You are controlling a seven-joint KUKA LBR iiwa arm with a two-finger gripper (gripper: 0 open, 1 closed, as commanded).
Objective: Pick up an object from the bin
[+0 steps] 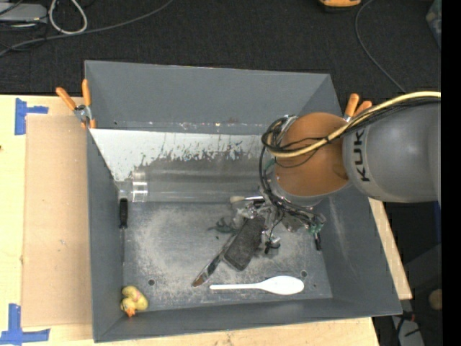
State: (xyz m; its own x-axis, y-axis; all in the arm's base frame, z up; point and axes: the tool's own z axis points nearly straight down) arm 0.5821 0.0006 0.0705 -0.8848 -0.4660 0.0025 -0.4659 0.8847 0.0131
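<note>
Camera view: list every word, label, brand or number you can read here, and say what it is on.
"KUK" on the grey arm casing, the letters running down its side; whatever follows them curves out of sight.
No text can be read on the white spoon, the yellow duck, the clear tube or the bin.

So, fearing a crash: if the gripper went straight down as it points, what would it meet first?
Likely the dark flat block at the gripper, else the bin floor beside it; depth is unclear.
</note>
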